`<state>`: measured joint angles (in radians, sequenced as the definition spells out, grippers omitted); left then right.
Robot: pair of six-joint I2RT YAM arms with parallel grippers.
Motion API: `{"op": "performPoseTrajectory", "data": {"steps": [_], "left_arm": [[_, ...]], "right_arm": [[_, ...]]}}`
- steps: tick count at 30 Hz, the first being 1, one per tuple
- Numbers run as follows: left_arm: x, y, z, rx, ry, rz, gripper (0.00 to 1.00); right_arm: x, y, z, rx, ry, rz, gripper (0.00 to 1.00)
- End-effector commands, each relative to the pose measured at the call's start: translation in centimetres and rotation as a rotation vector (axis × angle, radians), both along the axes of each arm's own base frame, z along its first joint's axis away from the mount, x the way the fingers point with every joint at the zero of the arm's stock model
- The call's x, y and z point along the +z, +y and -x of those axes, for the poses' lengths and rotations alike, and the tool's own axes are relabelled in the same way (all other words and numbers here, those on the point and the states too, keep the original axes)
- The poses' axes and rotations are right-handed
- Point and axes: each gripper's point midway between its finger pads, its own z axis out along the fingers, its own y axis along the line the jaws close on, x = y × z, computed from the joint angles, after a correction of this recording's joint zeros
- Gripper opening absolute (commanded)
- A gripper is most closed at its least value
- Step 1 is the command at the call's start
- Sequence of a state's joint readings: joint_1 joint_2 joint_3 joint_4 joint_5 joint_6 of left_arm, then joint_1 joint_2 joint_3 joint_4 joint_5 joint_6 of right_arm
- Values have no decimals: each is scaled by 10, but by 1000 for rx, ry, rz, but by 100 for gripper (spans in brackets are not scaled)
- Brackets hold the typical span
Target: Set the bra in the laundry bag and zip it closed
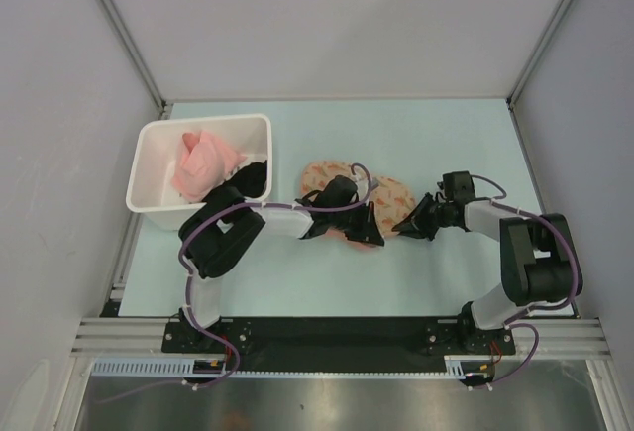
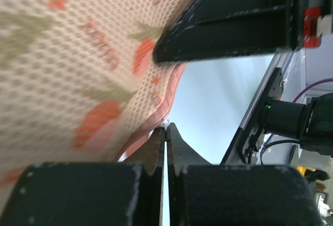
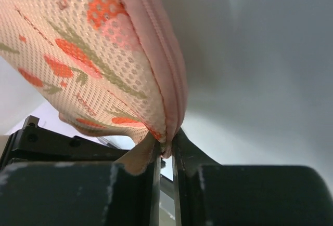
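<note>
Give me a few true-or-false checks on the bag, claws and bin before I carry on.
1. The left claw and right claw are both at the laundry bag. True.
2. The right claw is wide open, clear of the bag. False: it is pinched on the bag's zipper rim.
3. The white bin holds a pink cloth and a black garment. True.
4. The bra lies on the table beside the bag. False: no bra shows on the table.

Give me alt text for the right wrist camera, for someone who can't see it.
The right pincer pinches the edge of the laundry bag, a peach mesh pouch with orange print. Its pink zipper runs down the rim to the grip, against a blurred pale background.
</note>
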<state>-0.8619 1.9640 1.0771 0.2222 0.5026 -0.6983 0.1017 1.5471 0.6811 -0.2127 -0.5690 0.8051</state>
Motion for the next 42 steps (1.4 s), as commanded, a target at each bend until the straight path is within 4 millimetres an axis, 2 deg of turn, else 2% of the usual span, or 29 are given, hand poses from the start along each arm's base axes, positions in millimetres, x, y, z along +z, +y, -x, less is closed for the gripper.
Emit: {"op": "performPoseTrajectory", "data": {"steps": [1,2,3,5,9,10,12,16,20,21,22,24,25,27,28,30,33,35,38,41,42], "left_arm": [[6,26,-9,4,-35,-25,0],[0,37,-11,12,-33,-57,0],[4,46,-15,10,-73,-65,0],[-8,75,-24,48,-77,-132,0],[-10,116,-37,45,-156,-229,0],[-14,128,-39,55,-149,-262,0],[-11,143,-47,70,-180,-287,0],[-5,159,-52,80,-209,-318,0],[1,150,-45,43,-185,-261,0],[1,145,-44,38,-180,-240,0],[1,143,-43,46,-160,-226,0],[7,133,-43,42,-163,-190,0],[9,128,-42,59,-143,-172,0],[19,112,-42,59,-147,-114,0],[18,107,-39,69,-111,-110,0],[29,84,-38,49,-125,-56,0],[31,57,-25,-7,-112,-29,0],[31,40,-14,-50,-106,-21,0],[34,21,1,-101,-88,1,0],[42,7,10,-126,-89,21,0],[43,3,16,-137,-83,23,0]], "right_arm": [[-6,-29,-14,-19,-38,73,5],[-6,-34,-14,-18,-38,72,3],[-7,-45,-13,-40,-21,73,1],[-9,-60,-13,-44,-22,88,0],[-7,-77,-15,-59,-25,111,0],[-5,-82,-22,-54,-39,135,0],[-9,-86,-21,-45,-7,159,0],[-2,-99,-44,-48,-25,218,0],[6,-103,-67,-32,-60,245,2],[8,-103,-71,-24,-62,249,13],[9,-102,-72,-16,-50,241,19],[25,-92,-80,8,-90,184,30],[35,-89,-80,9,-109,165,41],[49,-81,-76,10,-125,141,52],[63,-78,-72,8,-150,149,55],[68,-72,-58,22,-144,190,61],[82,-62,-44,52,-184,223,63],[90,-43,-32,95,-201,200,63],[92,-7,-12,113,-198,53,63],[80,15,-1,72,-183,-37,61],[70,20,1,51,-172,-65,61]]}}
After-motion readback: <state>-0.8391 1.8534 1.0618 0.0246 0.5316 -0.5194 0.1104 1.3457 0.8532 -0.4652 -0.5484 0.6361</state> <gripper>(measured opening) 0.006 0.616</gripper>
